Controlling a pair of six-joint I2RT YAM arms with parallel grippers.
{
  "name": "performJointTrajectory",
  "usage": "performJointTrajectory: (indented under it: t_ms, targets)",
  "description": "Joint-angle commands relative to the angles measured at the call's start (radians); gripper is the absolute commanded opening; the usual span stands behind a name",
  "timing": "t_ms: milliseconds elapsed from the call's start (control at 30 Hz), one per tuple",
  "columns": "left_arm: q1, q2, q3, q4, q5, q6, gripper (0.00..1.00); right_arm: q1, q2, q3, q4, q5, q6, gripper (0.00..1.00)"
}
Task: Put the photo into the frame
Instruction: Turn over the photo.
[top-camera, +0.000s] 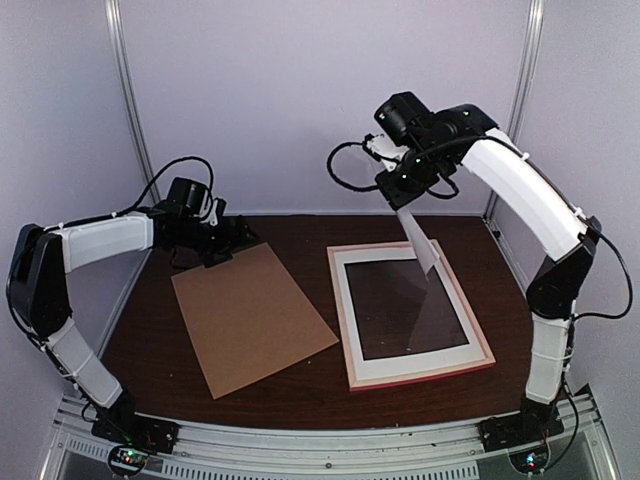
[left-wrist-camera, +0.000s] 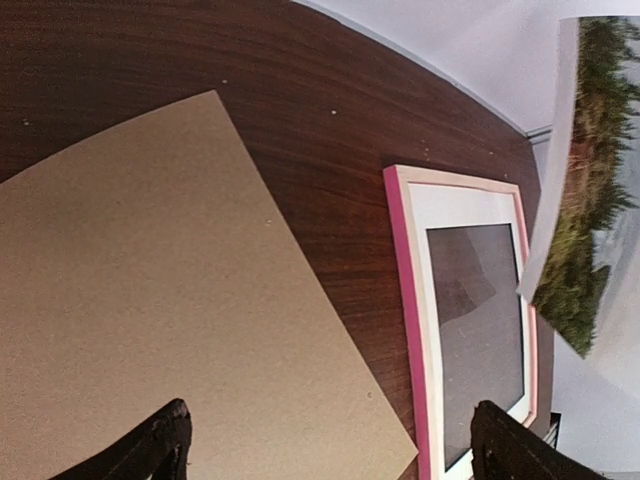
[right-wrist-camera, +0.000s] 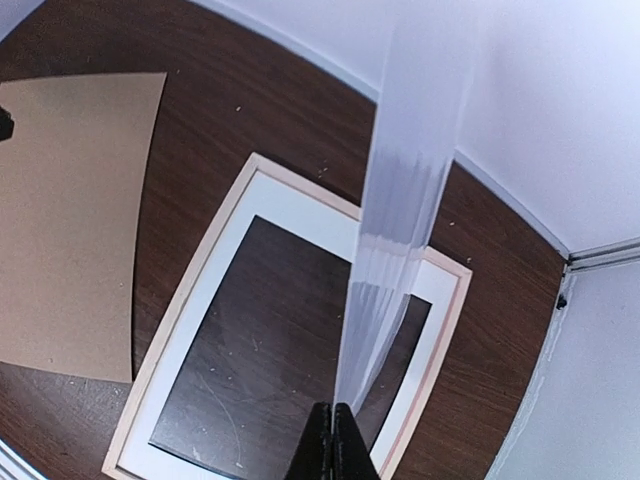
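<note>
R hand pinches photo edge; sheet hangs below, over frame.

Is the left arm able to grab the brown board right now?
Probably yes. The left pincer hangs open over the far corner of the brown board, and nothing lies on the board or stands in its way.

no words, labels, brands or numbers can be read anywhere — nothing legible on any surface.
</note>
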Motion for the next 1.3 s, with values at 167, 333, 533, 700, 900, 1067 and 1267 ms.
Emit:
performJointTrajectory:
  t_ms: [167, 333, 533, 700, 900, 1067, 1267]
  targets:
    - [-0.049, -0.022, -0.059, 0.248, 0.064, -0.172, 0.98, 0.132, 0.135, -0.011, 0.083, -0.153, 0.041, 0.00]
    - [-0.050, -0.044, -0.121, 0.332, 0.062, -0.230, 0.98, 0.141, 0.174, -0.098, 0.221, -0.325, 0.100, 0.00]
    - [-0.050, -0.079, -0.270, 0.543, 0.056, -0.419, 0.97, 0.141, 0.236, -0.164, 0.356, -0.474, 0.183, 0.00]
    - [-0.050, -0.123, -0.387, 0.677, 0.020, -0.521, 0.96, 0.142, 0.273, -0.187, 0.422, -0.512, 0.241, 0.00]
    - [-0.051, -0.131, -0.393, 0.683, 0.012, -0.512, 0.95, 0.143, 0.298, -0.202, 0.472, -0.538, 0.287, 0.00]
    - [-0.051, -0.073, -0.366, 0.712, 0.051, -0.546, 0.94, 0.145, 0.309, -0.228, 0.522, -0.564, 0.324, 0.01]
    - [-0.056, -0.023, -0.341, 0.774, 0.073, -0.573, 0.90, 0.151, 0.326, -0.234, 0.546, -0.571, 0.345, 0.03]
